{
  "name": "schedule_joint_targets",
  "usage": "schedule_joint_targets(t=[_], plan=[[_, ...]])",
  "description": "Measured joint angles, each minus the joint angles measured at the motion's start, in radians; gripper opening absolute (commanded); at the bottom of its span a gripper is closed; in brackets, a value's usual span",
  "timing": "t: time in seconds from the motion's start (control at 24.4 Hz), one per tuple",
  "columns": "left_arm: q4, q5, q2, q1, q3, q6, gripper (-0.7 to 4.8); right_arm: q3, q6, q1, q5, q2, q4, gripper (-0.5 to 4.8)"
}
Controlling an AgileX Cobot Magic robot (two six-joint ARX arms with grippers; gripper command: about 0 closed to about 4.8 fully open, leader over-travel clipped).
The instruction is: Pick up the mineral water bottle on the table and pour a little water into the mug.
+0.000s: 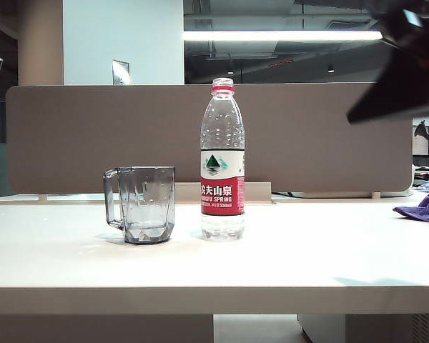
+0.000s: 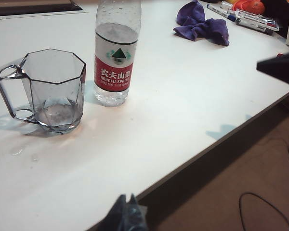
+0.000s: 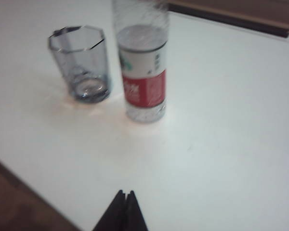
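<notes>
The mineral water bottle [image 1: 222, 161] stands upright and uncapped on the table [image 1: 214, 264], its red-and-white label facing front. Just to its left stands the grey faceted mug [image 1: 144, 204], handle pointing away from the bottle. In the left wrist view the bottle [image 2: 115, 53] and the mug [image 2: 50, 89] stand apart, and a few drops of water [image 2: 17, 151] lie by the mug. My left gripper [image 2: 126, 198] is shut and empty over the table's front edge. My right gripper [image 3: 125, 192] is shut and empty, raised well back from the bottle [image 3: 143, 72] and the mug [image 3: 84, 65].
A purple cloth [image 1: 423, 206] lies at the table's right end, with pens and an orange thing [image 2: 253, 6] beyond it. A brown partition [image 1: 93, 136] runs behind the table. The right arm [image 1: 404, 68] shows as a dark blur at the upper right.
</notes>
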Motion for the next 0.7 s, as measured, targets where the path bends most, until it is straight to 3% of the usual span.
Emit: schedule_joint_targets(t=[0.57, 0.7], plan=[[0.000, 0.000, 0.000, 0.000, 0.000, 0.000, -0.04, -0.303, 0.077, 0.000, 0.002, -0.309, 0.123, -0.05], [0.000, 0.000, 0.000, 0.000, 0.000, 0.000, -0.04, -0.304, 0.078, -0.001, 0.001, -0.340, 0.114, -0.05]])
